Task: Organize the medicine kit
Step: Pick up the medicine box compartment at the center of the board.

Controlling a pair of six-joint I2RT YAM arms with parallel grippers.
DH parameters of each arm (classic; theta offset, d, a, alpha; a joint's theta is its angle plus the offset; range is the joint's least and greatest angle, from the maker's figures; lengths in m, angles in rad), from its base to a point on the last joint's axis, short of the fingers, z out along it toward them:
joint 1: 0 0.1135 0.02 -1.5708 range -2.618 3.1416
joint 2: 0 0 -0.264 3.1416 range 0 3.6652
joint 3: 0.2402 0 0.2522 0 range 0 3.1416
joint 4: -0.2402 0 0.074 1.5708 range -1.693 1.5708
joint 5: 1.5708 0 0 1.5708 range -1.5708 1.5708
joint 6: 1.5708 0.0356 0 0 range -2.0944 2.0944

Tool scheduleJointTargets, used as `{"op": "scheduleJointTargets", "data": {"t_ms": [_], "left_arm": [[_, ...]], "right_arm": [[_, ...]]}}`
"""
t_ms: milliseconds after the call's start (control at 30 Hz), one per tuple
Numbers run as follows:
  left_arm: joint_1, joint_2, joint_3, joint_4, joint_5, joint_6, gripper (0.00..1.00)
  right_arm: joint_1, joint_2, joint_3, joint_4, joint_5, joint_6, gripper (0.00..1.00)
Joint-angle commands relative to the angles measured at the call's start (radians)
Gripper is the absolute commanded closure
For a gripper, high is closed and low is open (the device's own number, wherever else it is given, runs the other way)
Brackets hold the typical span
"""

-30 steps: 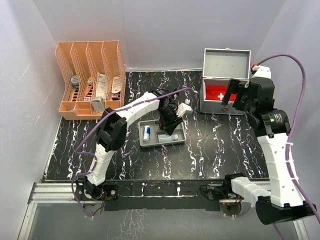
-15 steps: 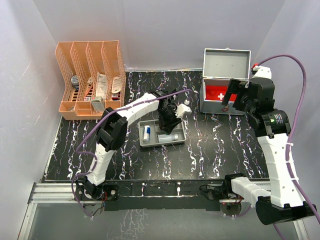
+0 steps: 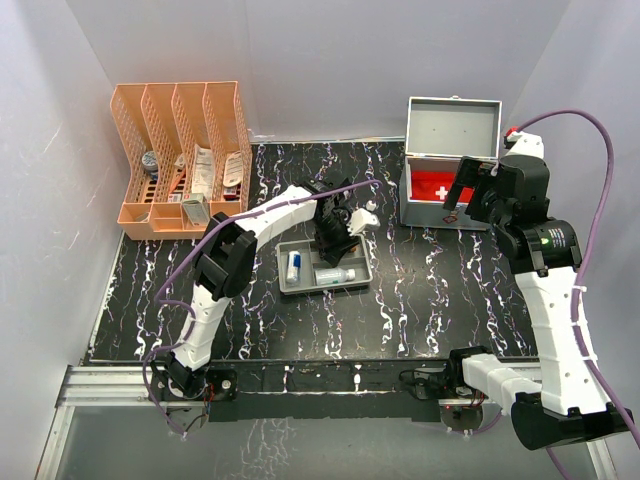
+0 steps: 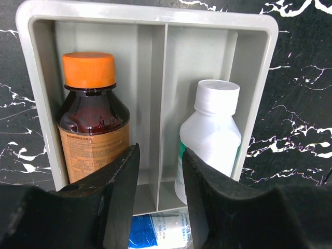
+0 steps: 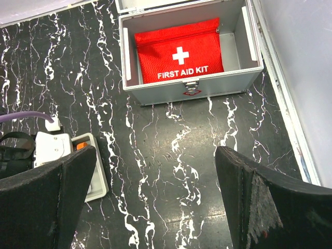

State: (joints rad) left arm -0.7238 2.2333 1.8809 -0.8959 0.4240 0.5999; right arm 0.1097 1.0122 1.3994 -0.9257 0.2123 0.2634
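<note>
Your medicine kit (image 3: 430, 217) sits lid-up at the table's far right with a red pouch (image 5: 179, 52) inside, your right gripper (image 5: 155, 155) spread wide and empty near it, and your left gripper (image 4: 161, 155) part-open, gripping nothing, above the grey tray (image 4: 155, 15).

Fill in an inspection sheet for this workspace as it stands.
Surface: black white-veined tabletop.
Job's things: medicine kit, lid open, red pouch inside; grey tray holding brown bottle, white bottle.
Clutter: orange file rack, far left, holding packets.
Grippers: left gripper open above tray, empty; right gripper wide open before the kit, empty.
Cables: purple cable along left arm, another along right arm.
Surroundings: white walls.
</note>
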Motion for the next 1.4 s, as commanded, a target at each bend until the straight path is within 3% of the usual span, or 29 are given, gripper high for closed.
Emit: {"op": "scheduleJointTargets", "data": {"t_ms": [0,767,833,933,1367], "left_arm": [[0.004,0.004,-0.041,-0.02,-0.005,0.053,0.62],[0.005,0.047,-0.131,-0.03,0.042,0.066,0.71],[0.004,0.049,-0.143,-0.034,0.046,0.063,0.75],[0.004,0.058,-0.148,-0.051,0.047,0.059,0.99],[0.013,0.032,-0.1,-0.134,0.065,0.078,1.0]], "right_arm": [[0.001,-0.029,0.012,0.02,0.025,0.012,0.02],[0.0,-0.083,0.011,-0.039,0.056,0.023,0.02],[0.001,-0.084,0.013,-0.043,0.056,0.022,0.02],[0.002,-0.084,0.018,-0.047,0.056,0.02,0.02],[0.0,0.007,0.016,-0.054,0.068,0.039,0.02]]}}
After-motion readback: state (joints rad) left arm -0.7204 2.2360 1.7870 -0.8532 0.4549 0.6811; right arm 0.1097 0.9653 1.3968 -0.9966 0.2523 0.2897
